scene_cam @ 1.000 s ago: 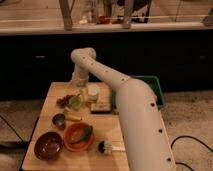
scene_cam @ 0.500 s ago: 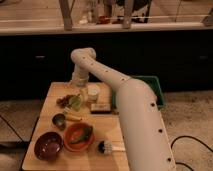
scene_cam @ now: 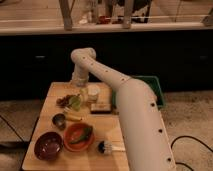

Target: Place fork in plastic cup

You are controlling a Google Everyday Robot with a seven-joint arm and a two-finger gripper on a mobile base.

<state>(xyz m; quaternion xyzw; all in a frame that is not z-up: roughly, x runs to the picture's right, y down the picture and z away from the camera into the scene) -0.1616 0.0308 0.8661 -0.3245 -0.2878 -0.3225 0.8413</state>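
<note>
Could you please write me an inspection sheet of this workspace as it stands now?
Surface: light wooden table, crowded on its left half.
Job's things: small translucent pale-green plastic cup at the far left of the table; fork not made out.
Clutter: taller opaque white cup; small dark metal cup; orange bowl holding something green; dark maroon bowl; dish brush with a white handle; flat dark block; green bin behind the arm.
Gripper: gripper low over the far side of the table.
Cables: dark cable on the floor to the right.
Surroundings: speckled floor, dark counter front behind.
</note>
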